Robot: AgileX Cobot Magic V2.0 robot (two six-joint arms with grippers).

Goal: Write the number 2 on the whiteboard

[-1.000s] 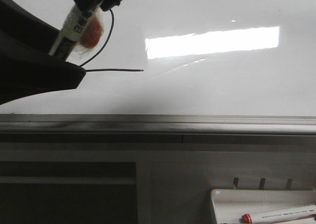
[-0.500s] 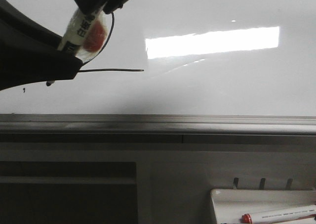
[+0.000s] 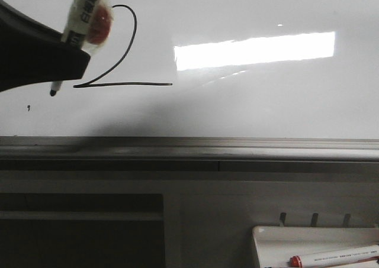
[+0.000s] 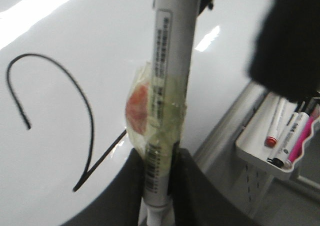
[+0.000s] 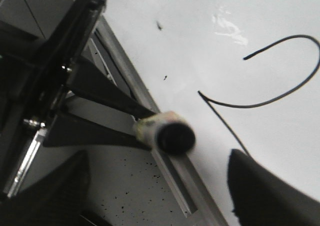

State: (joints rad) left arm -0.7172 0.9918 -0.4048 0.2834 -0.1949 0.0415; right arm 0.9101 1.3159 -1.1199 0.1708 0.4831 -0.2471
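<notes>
2 complete on board. Left fingers clamped on marker; right fingers' state unclear. Risk: tip near board, any dip leaves stray mark.

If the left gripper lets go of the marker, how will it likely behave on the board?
The marker looks stiff and light, a thin round barrel, so it would probably roll. The whiteboard is glossy, so it may also slide. The taped lump on its side might stop the rolling early.
</notes>
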